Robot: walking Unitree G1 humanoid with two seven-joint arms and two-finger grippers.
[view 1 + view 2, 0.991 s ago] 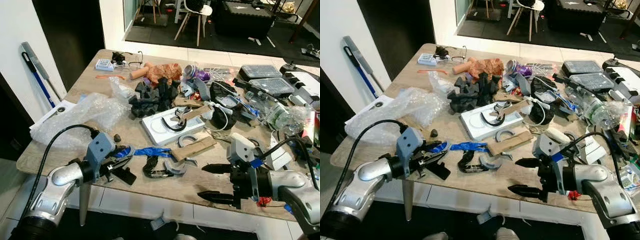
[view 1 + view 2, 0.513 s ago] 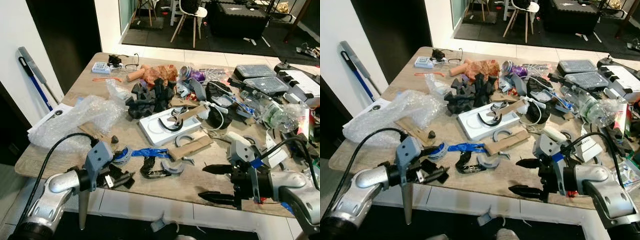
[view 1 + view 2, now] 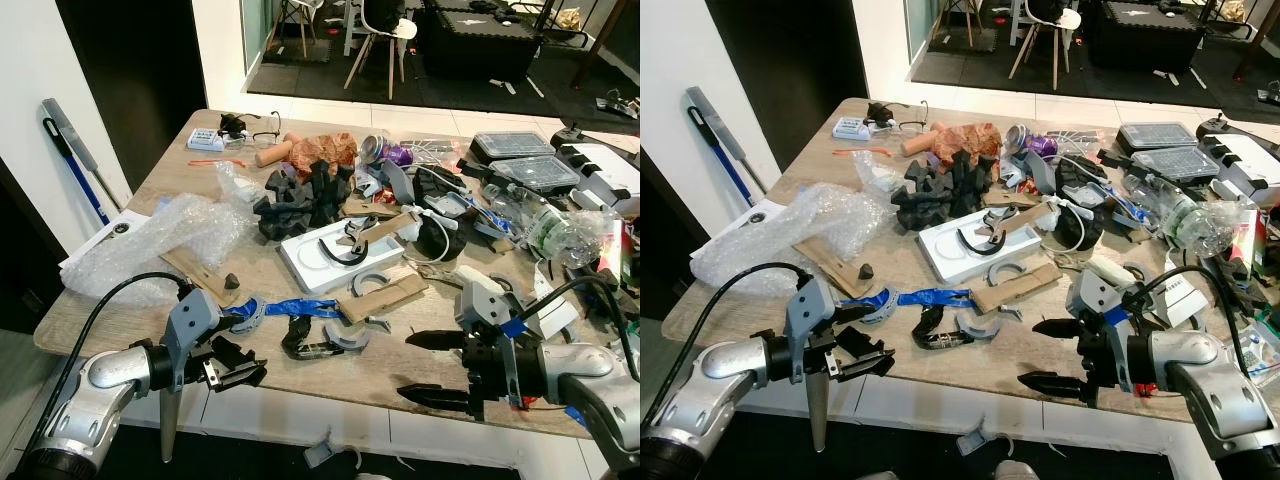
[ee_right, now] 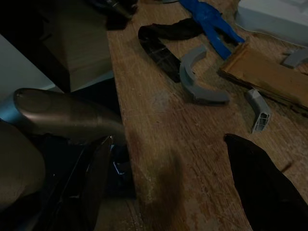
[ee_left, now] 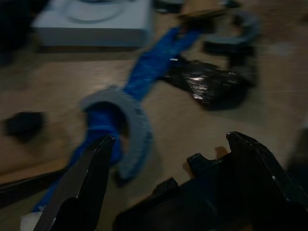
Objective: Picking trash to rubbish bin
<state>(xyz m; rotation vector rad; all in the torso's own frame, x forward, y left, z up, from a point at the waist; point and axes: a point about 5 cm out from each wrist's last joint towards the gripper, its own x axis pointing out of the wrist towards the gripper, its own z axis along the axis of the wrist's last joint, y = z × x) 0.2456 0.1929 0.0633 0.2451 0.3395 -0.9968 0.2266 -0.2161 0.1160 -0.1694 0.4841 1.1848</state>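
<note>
While the left end effector (image 3: 238, 366) sits at the near left edge of the table (image 3: 395, 372), its two black fingers are clamped on a black angular scrap (image 3: 235, 363) that hangs at the edge, just over the wood. Just beyond it on the table lie a grey curved piece (image 5: 126, 124) wrapped with blue tape (image 3: 300, 304), a crumpled black wrapper (image 5: 211, 83) and a second grey arc (image 4: 197, 83). Further back are a flat cardboard strip (image 3: 388, 297), a white tray (image 3: 325, 262) and a heap of bubble wrap (image 3: 165, 240) at the left side. At the near right edge the right end effector (image 3: 432, 367) hovers over bare wood with its fingers spread wide and nothing between them. Clutter of bottles, boxes and cables covers the far right of the table
</note>
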